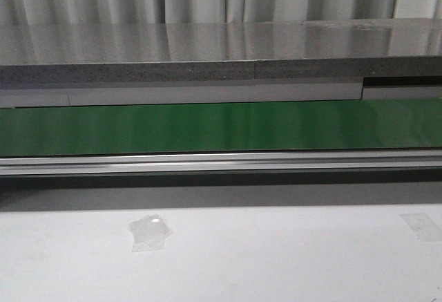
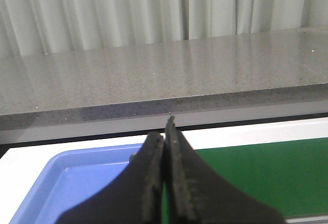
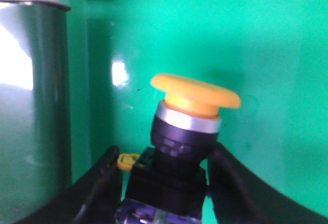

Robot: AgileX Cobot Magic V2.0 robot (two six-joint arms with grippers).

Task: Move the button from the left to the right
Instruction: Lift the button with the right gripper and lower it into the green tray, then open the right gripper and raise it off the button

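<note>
The button (image 3: 187,131) shows only in the right wrist view. It has an orange mushroom head, a silver collar and a black blocky body. My right gripper (image 3: 161,183) is shut on it low on the body, one black finger on each side, with the head pointing away from the wrist. A glossy green surface (image 3: 266,39) lies close behind it. A thin strip of green shows between one finger and the upper body. My left gripper (image 2: 165,131) is shut on nothing, its fingers pressed together above a blue tray (image 2: 61,183). Neither gripper nor the button appears in the front view.
A green conveyor belt (image 1: 221,128) with a metal rail (image 1: 221,162) runs across the front view, beyond a white tabletop (image 1: 276,260) carrying scraps of clear tape (image 1: 150,231). A grey counter (image 2: 164,75) and curtains stand behind. A dark upright band (image 3: 48,106) borders the green surface.
</note>
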